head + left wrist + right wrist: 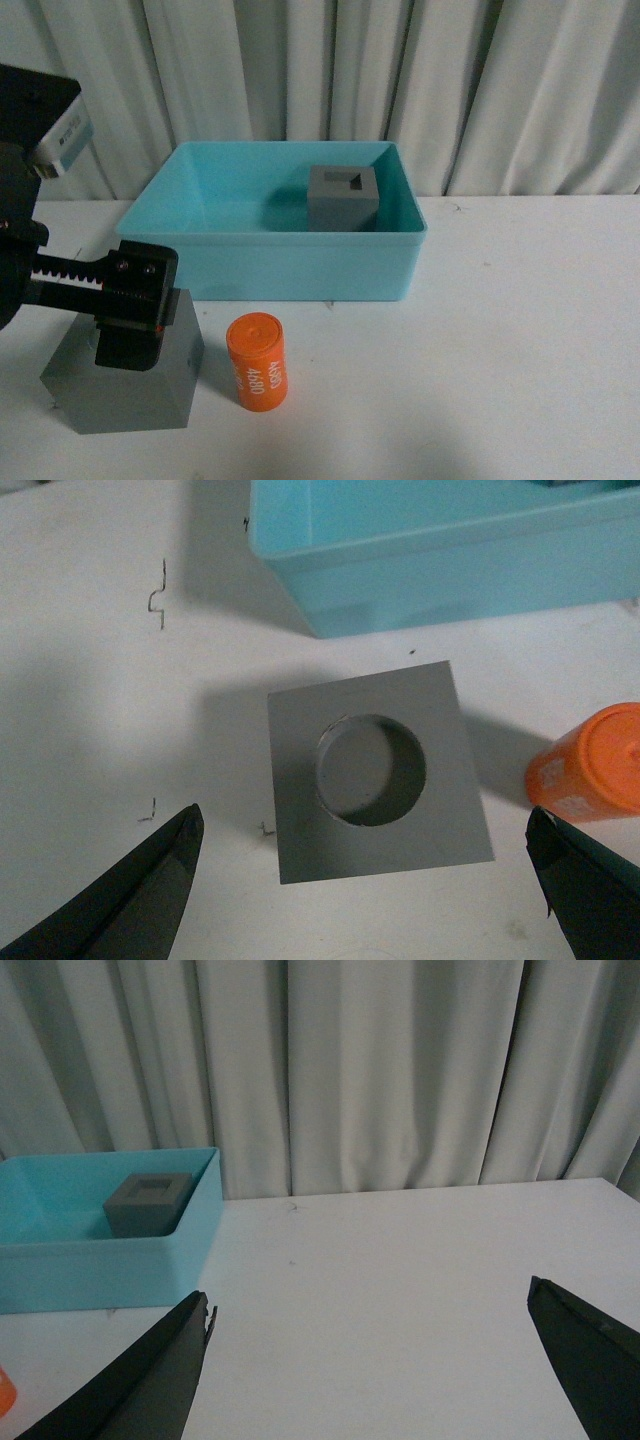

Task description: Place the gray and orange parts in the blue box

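A gray cube with a round recess (128, 388) (375, 770) rests on the white table at the front left. My left gripper (130, 335) (365, 820) hovers open right above it, fingers spread wider than the cube and touching nothing. Just right of that cube an orange cylinder (258, 362) (590, 765) with white print stands upright. Behind both is the blue box (300, 265) (450, 570) (100, 1270), with a gray cube with a square recess (343, 197) (150, 1203) inside it at the back right. My right gripper (368, 1295) is open over bare table, right of the box, outside the front view.
A white table (520, 330) spreads out to the right of the box. Pale pleated curtains (400, 70) close off the back edge. Small dark scratches (157, 600) mark the tabletop near the left gripper.
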You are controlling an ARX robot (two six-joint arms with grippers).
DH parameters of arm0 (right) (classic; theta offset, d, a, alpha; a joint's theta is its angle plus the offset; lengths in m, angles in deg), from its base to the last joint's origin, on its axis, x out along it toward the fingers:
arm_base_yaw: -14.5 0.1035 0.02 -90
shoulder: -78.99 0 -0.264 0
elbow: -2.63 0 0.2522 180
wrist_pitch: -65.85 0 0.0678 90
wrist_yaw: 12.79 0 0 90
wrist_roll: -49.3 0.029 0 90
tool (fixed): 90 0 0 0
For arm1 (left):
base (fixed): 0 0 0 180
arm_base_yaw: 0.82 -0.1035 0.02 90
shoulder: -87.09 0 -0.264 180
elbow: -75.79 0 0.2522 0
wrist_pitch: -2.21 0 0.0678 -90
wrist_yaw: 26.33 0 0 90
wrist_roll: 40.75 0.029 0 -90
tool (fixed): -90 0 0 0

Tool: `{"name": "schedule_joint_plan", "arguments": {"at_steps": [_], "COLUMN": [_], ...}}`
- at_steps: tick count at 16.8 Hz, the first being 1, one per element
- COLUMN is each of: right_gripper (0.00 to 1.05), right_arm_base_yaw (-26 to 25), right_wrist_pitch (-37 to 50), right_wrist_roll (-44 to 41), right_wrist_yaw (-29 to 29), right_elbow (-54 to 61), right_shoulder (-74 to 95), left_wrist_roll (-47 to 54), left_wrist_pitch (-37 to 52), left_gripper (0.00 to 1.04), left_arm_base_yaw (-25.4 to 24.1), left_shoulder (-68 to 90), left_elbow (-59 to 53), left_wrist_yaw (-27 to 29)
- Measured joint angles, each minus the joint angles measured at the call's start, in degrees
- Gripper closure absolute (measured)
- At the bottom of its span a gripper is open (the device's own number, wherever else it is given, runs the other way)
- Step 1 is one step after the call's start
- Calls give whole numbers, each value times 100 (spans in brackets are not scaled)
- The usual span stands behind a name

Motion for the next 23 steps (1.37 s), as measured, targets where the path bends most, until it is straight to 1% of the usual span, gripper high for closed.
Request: {"name": "schedule_joint_plan", "arguments": {"at_steps": [6, 12, 23], "right_gripper": [6, 6, 6], "right_arm_base_yaw": [0, 0, 0], "right_wrist_pitch": [0, 0, 0], "right_wrist_roll": [0, 0, 0], "right_wrist_yaw": [0, 0, -2], "right_elbow": [0, 0, 0], "right_shoulder": [0, 0, 0], "left_wrist_roll": [162, 398, 240], "left_wrist_pitch": [358, 605, 796], "left_gripper": [7, 7, 7], "left_arm_base_yaw": [-223, -619, -658], "left_shoulder": [719, 1311, 1810], "left_elbow": [164, 306, 452], "left_wrist_yaw": [-33, -160, -313]}}
